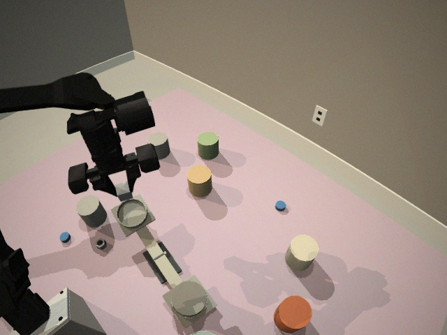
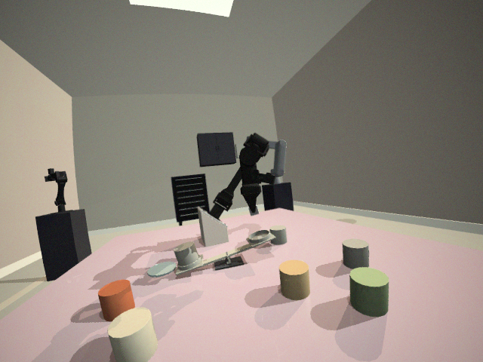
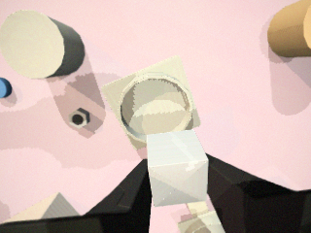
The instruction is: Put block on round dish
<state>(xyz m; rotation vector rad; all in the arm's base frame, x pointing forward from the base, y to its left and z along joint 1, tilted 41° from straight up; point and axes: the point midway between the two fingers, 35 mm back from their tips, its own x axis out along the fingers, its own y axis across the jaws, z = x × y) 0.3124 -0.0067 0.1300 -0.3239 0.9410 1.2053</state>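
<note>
- The pink table (image 1: 245,223) (image 2: 234,319) (image 3: 233,49) carries everything, the balance included
- The balance (image 1: 167,272) (image 2: 210,259) (image 3: 170,67) tilts, its raised end holding an empty cup; the beam looks easy to knock
- The cup (image 1: 188,297) (image 2: 186,253) (image 3: 200,229) on the lower end must stay put, so the block should travel high around it
- The round dish (image 1: 204,332) (image 2: 161,268) lies just beyond that lower end, with nothing on it, and looks shallow
- The claw (image 1: 123,186) (image 2: 253,207) (image 3: 174,162) is pinching the block, above the table near the raised end
- The pale block (image 1: 123,190) (image 2: 254,213) (image 3: 177,166) looks light, stiff and perhaps smooth; opposite flat sides are the right hold, and a low, level release should stop it tumbling
</note>
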